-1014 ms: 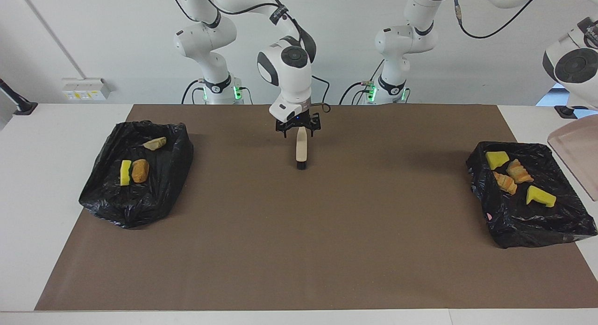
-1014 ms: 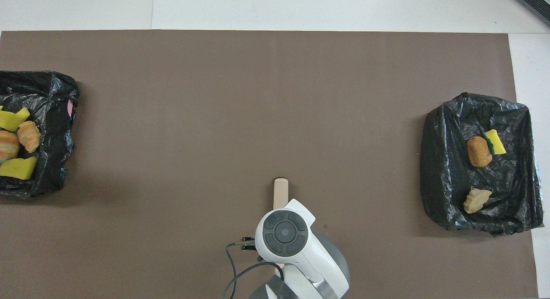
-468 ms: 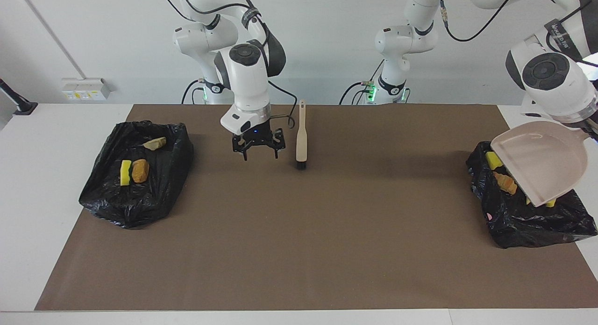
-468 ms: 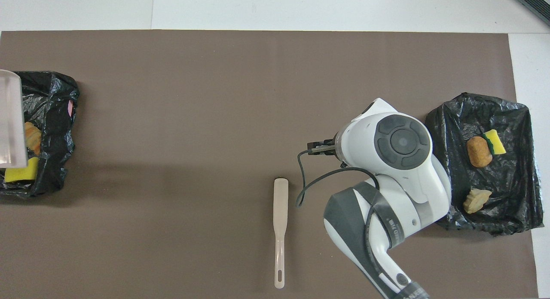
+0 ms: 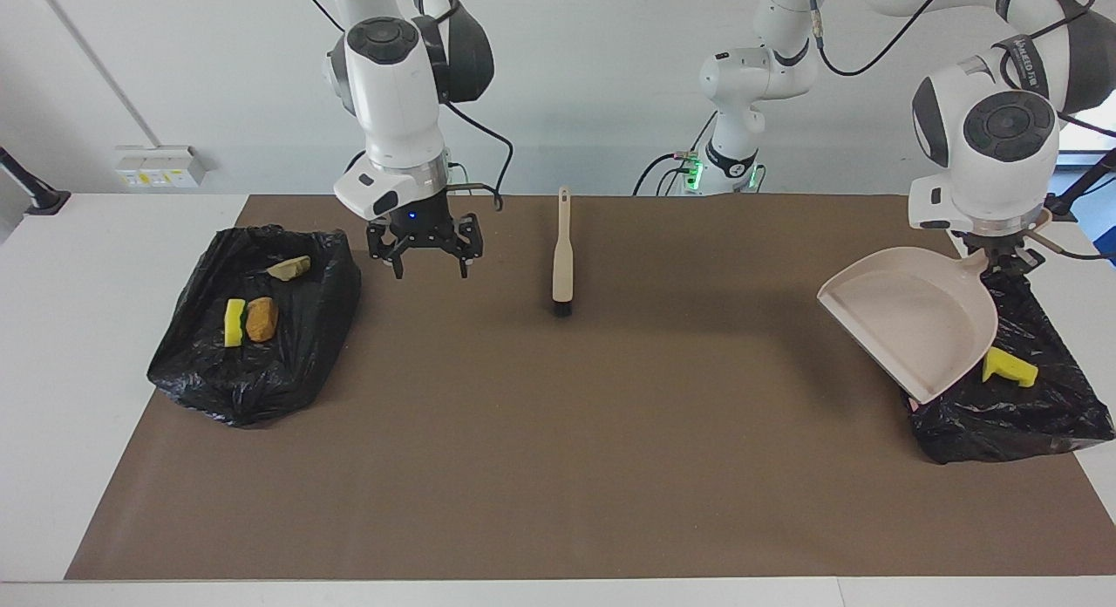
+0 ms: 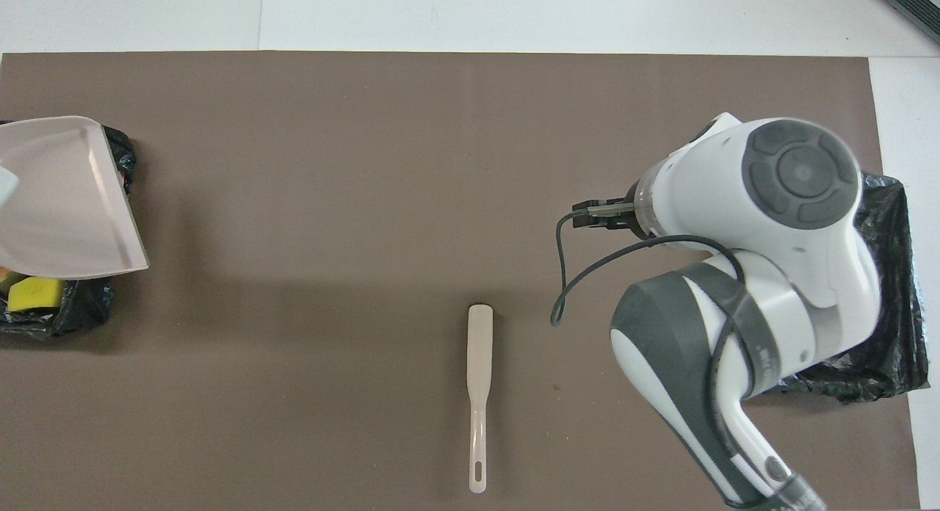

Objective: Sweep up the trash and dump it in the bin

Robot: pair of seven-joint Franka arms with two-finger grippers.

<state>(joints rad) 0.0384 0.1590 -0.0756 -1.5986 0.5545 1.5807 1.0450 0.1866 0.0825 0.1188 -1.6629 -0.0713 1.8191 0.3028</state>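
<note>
Facing view. The right end effector [image 5: 427,260] hangs in the air with its fingers spread wide and nothing between them, over the brown mat [image 5: 558,467] just beside the black bag-lined bin [image 5: 253,389] at the right arm's end of the desk [image 5: 52,398]. Three pieces of trash lie in that bin: a yellow-and-green sponge chunk [image 5: 234,322] touching a tan-orange lump [image 5: 261,318], and a paler lump [image 5: 289,268] nearer to the robots. The brush [image 5: 563,258] lies flat on the mat near the robots, in the middle of the desk's length, its black bristles pointing away from them; nothing touches it. The left end effector [image 5: 1003,258] is clamped narrowly on the handle of the dustpan [image 5: 915,323], which is raised and tilted over the second black bin [image 5: 1020,419] at the left arm's end. One yellow sponge piece [image 5: 1010,368] shows in this bin beside the pan's edge; the pan hides the rest of the bin's contents.

Overhead view. The brush [image 6: 479,371] lies lengthwise on the mat [image 6: 294,166], handle toward the robots. The right arm covers most of its bin [image 6: 892,335], so the trash there is hidden. The dustpan [image 6: 62,199] is over the other bin [image 6: 70,313], where a yellow sponge piece [image 6: 33,294] shows beneath the pan's edge. The left end effector is out of frame here.
</note>
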